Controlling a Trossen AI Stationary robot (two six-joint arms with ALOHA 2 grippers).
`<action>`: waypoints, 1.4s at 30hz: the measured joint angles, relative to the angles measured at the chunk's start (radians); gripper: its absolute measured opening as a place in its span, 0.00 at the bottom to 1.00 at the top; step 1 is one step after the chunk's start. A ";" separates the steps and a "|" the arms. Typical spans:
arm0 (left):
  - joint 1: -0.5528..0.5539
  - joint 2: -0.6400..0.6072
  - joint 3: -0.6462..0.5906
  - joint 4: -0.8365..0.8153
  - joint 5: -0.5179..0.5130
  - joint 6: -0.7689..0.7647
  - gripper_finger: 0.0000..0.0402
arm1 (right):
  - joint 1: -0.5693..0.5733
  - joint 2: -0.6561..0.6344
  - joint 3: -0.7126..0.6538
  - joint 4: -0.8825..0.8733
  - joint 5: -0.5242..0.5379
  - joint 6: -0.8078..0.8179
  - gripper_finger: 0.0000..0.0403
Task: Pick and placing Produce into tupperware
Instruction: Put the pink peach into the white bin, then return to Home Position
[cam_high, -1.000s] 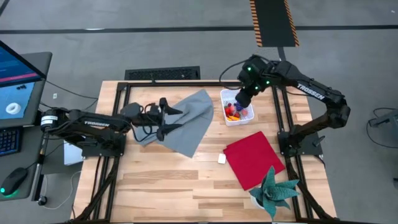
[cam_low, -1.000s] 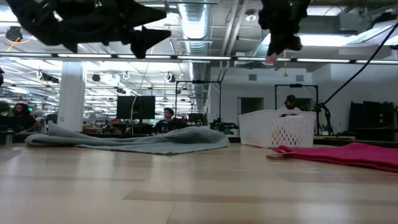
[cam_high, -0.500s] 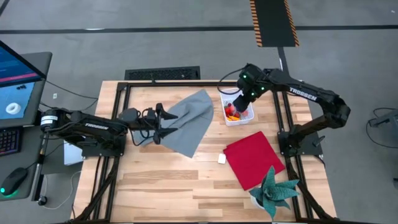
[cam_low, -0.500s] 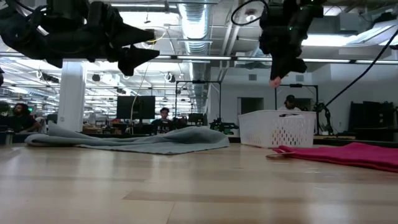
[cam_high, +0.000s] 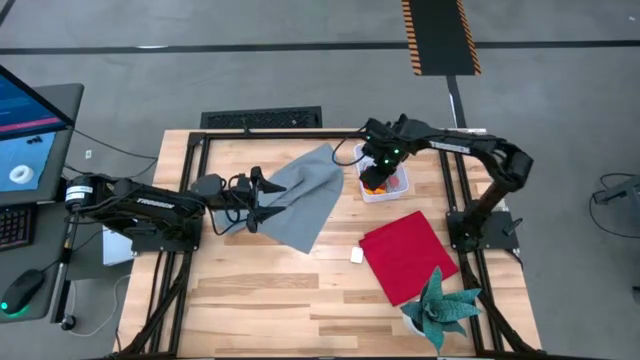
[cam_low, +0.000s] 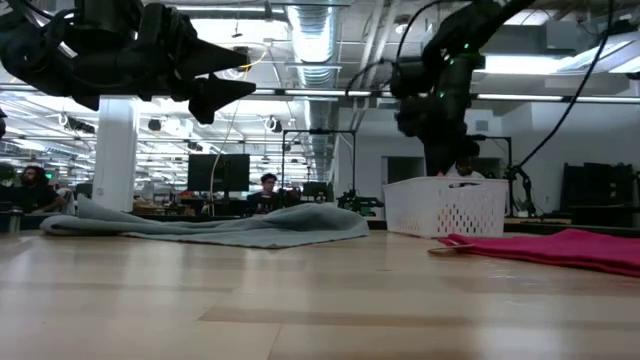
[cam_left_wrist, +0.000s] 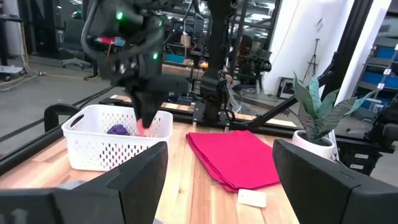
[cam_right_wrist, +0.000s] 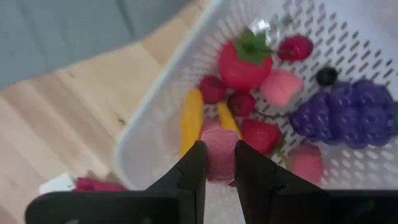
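The white perforated tupperware stands on the table at the far right and holds produce: a red strawberry, a purple grape bunch, yellow pieces and berries. My right gripper reaches down into the tub, shut on a pink piece. My left gripper hovers open and empty above the grey cloth, left of the tub. My right gripper pinches the pink piece between its two fingers, which come from above and point down into the tub. The piece is just over the other produce. Whether it touches them I cannot tell.
A red cloth lies flat near the tub on the right. A small white cube sits at its left edge, and a potted plant stands at the near right corner. The grey cloth is spread on the far middle of the table.
My right gripper has moved down into the tub, still shut on the pink piece.
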 joint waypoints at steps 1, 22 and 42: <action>0.000 0.000 0.000 -0.001 0.000 0.000 0.70 | 0.000 0.016 0.000 -0.004 0.001 0.000 0.23; 0.000 0.001 0.000 -0.014 -0.051 -0.004 0.70 | 0.027 0.095 0.070 -0.048 -0.005 -0.070 0.68; -0.003 -0.001 0.004 0.071 -0.018 -0.091 0.70 | 0.308 -0.405 0.194 0.110 -0.119 -0.113 0.68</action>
